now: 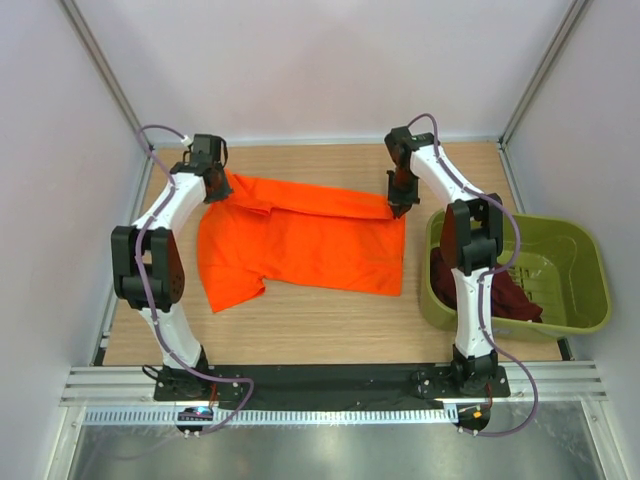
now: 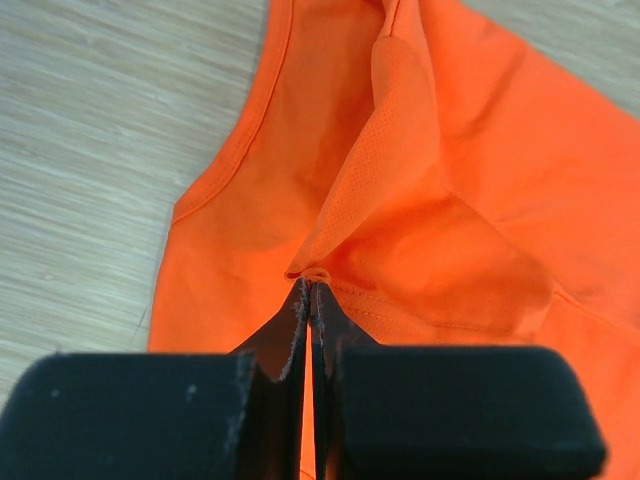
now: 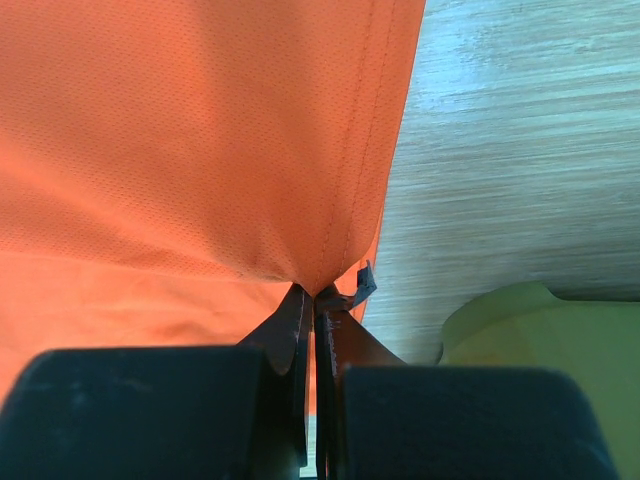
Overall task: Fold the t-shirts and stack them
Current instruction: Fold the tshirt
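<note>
Over orange t-shirt (image 1: 300, 245), arms (image 1: 172, 200) outstretched, fingers (image 2: 282, 345) clamped

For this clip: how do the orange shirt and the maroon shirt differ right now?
The orange shirt lies mostly spread on the table; the maroon shirt sits bunched in the green tub. The orange shirt is pinched at its far corners by the left pincer and the right pincer; nothing grips the maroon shirt. One is bright orange, the other dark red. Both are soft cloth, and neither is fully folded.
</note>
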Tool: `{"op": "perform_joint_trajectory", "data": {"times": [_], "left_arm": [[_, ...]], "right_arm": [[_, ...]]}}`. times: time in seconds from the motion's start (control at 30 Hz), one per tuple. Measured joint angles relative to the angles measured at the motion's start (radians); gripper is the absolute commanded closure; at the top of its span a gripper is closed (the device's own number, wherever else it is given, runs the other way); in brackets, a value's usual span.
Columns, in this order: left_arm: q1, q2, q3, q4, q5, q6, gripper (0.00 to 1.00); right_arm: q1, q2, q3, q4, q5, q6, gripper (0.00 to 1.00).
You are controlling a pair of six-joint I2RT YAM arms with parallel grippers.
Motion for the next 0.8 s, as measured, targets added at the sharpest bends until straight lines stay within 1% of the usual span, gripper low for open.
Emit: {"op": "perform_joint_trajectory", "data": {"times": [0.23, 0.27, 0.3, 0.33, 0.37, 0.4, 0.43, 0.47, 0.5, 0.53, 0.57, 0.7, 0.73, 0.77, 0.8], "left_arm": [[0.000, 0.001, -0.060, -0.011, -0.002, -0.008, 1.00], [0.000, 0.003, -0.060, -0.018, -0.004, -0.008, 0.97], [0.000, 0.006, -0.059, -0.023, -0.009, -0.009, 0.91], [0.000, 0.010, -0.052, -0.039, -0.019, -0.010, 0.82], [0.000, 0.016, -0.040, -0.060, -0.031, -0.020, 0.65], [0.001, 0.021, -0.027, -0.079, -0.050, -0.027, 0.55], [0.006, 0.023, -0.013, -0.104, -0.066, -0.042, 0.45], [0.010, 0.018, -0.005, -0.120, -0.076, -0.050, 0.29], [0.019, 0.006, -0.005, -0.130, -0.087, -0.061, 0.25], [0.031, -0.012, -0.005, -0.144, -0.095, -0.079, 0.24], [0.041, -0.032, -0.005, -0.151, -0.101, -0.097, 0.29], [0.071, -0.118, -0.003, -0.116, -0.077, -0.129, 0.48], [0.073, -0.118, 0.020, -0.107, -0.047, -0.136, 0.52], [0.073, -0.108, 0.046, -0.095, -0.026, -0.139, 0.58], [0.073, -0.074, 0.092, -0.087, 0.008, -0.144, 0.62]], "right_arm": [[0.000, 0.006, 0.000, -0.008, 0.004, 0.000, 0.99], [0.000, 0.006, 0.000, -0.009, 0.004, 0.000, 0.98], [0.000, 0.007, 0.000, -0.010, 0.004, 0.000, 0.98], [0.000, 0.008, 0.000, -0.010, 0.003, 0.000, 0.97], [0.000, 0.008, 0.000, -0.011, 0.003, 0.000, 0.95], [0.000, 0.008, 0.000, -0.014, 0.002, 0.001, 0.89], [0.000, 0.008, 0.000, -0.019, 0.000, 0.004, 0.77], [0.001, 0.008, 0.002, -0.027, -0.002, 0.010, 0.71], [0.002, 0.008, 0.005, -0.035, -0.003, 0.009, 0.66], [0.003, 0.008, 0.008, -0.042, -0.003, 0.016, 0.61], [0.003, 0.008, 0.013, -0.047, -0.002, 0.020, 0.59], [0.003, 0.008, 0.061, -0.064, 0.023, 0.035, 0.59], [0.003, 0.009, 0.085, -0.070, 0.031, 0.038, 0.59], [0.003, 0.009, 0.110, -0.072, 0.037, 0.043, 0.59], [0.003, 0.011, 0.132, -0.072, 0.042, 0.048, 0.59]]}}
